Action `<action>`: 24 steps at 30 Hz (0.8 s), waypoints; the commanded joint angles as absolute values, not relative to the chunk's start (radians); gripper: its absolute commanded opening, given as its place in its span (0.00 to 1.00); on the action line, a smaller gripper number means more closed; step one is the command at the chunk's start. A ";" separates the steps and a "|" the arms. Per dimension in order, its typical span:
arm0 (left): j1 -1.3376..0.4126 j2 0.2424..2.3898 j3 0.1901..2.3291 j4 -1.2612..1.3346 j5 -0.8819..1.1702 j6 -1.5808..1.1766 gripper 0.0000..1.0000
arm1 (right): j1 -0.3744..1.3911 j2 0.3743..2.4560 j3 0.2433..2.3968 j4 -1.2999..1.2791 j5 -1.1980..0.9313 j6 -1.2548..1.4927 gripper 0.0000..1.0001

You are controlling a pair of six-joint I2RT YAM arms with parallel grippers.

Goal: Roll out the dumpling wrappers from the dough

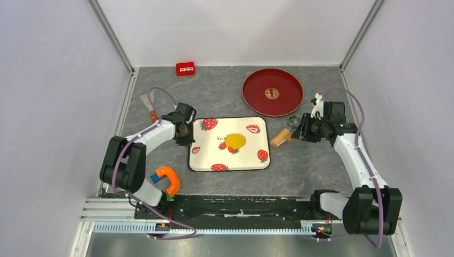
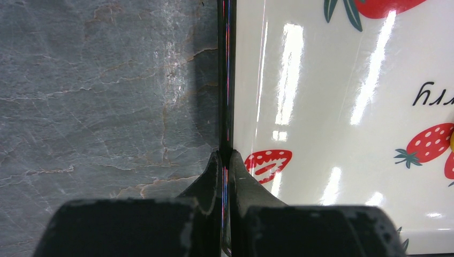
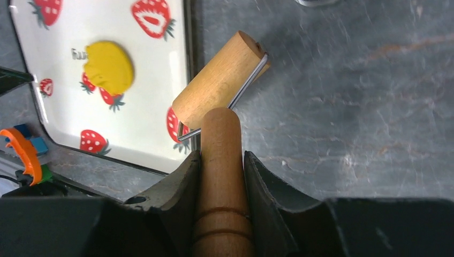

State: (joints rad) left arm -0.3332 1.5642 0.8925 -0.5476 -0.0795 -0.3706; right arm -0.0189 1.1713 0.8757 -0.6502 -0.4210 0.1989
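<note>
Both grip: left gripper pinches the strawberry tray at its left rim; right gripper clamps the wooden roller, seemingly just right of it; dough lies mid-tray

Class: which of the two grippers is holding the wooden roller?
The right gripper grips the wooden roller by its handle; the left gripper instead pinches the strawberry tray at its edge.

Plain white walls enclose a grey marbled tabletop, evenly lit.
</note>
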 commanded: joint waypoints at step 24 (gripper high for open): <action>-0.370 1.666 0.863 -0.592 0.008 -0.300 0.02 | -0.044 1.143 0.884 -0.771 -0.160 0.146 0.83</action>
State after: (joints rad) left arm -0.3351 1.5841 0.9154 -0.5705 -0.0750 -0.3500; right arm -0.0433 1.1389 0.8009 -0.7673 -0.2119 0.1719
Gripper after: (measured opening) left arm 0.048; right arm 0.818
